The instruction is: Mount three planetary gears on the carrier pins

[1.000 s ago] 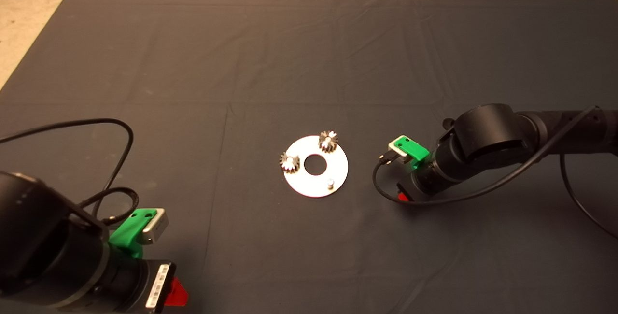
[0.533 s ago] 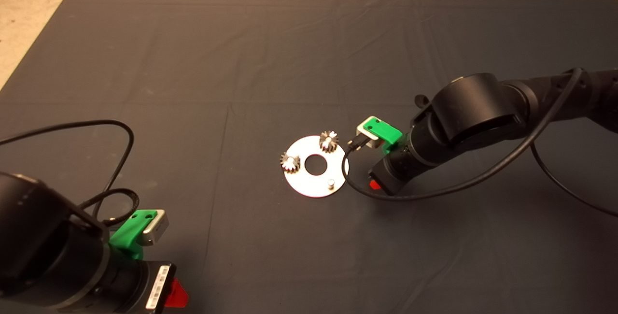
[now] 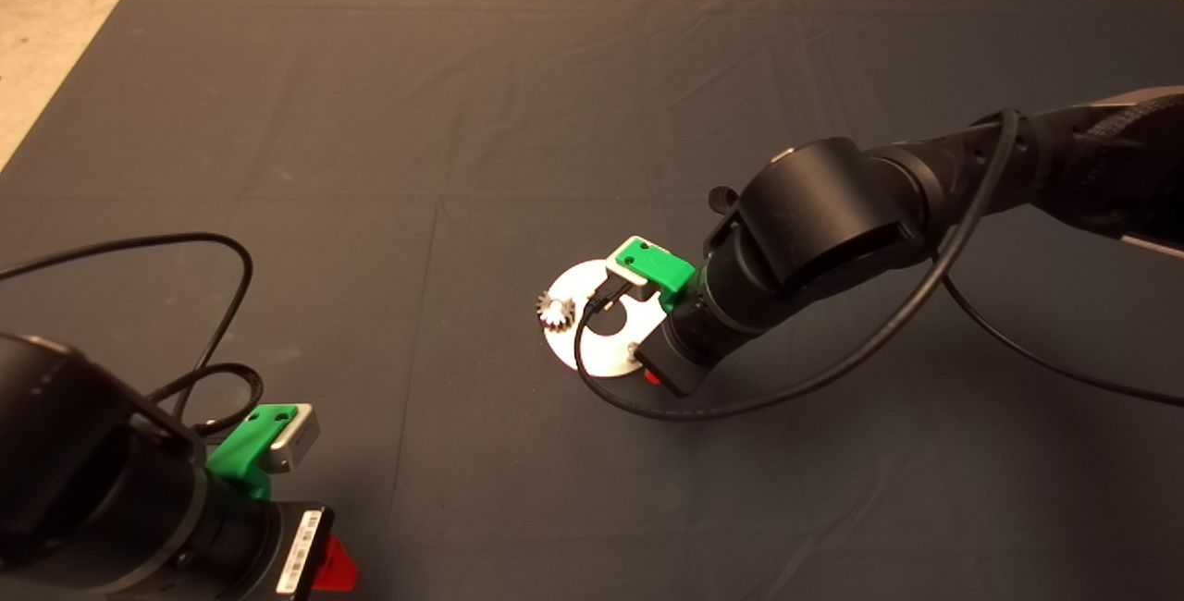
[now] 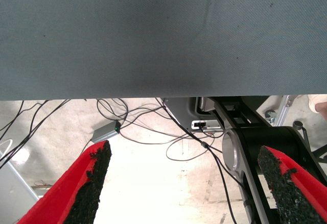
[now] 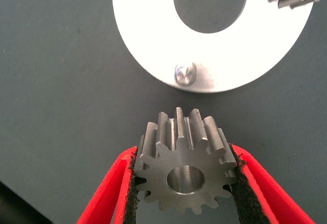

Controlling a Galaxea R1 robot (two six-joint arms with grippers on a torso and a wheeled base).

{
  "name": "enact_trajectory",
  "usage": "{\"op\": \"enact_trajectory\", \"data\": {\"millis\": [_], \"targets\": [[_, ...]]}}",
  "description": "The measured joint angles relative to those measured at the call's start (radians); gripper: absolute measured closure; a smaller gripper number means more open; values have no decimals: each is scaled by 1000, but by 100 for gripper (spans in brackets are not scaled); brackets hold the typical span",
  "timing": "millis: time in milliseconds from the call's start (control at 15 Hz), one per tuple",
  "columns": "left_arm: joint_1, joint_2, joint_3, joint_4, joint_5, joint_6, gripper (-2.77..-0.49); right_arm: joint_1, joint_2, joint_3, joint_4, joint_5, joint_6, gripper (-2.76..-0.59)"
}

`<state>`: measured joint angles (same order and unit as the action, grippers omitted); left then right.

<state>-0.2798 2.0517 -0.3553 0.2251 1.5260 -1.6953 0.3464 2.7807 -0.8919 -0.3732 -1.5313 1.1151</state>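
Clenching the gear (image 5: pixel 184 175) in my right gripper (image 5: pixel 185 183), I must centre its bore over the bare pin (image 5: pixel 184 74) just ahead before lowering.

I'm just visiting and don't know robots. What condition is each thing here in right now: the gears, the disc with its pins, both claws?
Held gear: clamped between the right gripper's fingers, just short of the bare pin.
Bare pin: upright, no gear on it.
Seated gear: on the disc's left pin.
Disc: flat on the mat, partly hidden by the right arm.
Right gripper: shut on the gear.
Left gripper: open, parked at the mat's lower left edge.
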Motion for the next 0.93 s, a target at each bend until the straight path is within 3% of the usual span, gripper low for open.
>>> {"op": "enact_trajectory", "data": {"millis": [67,467,933], "targets": [[0,0,0,0,0,0,-204,0,15,-21,0,-6,0,-110],[0,-2,0,0,0,2,-204,0,69,-123,1,-4,-16,-110],[0,-2,0,0,0,7,-204,0,88,-163,4,-3,-57,-110]]}}
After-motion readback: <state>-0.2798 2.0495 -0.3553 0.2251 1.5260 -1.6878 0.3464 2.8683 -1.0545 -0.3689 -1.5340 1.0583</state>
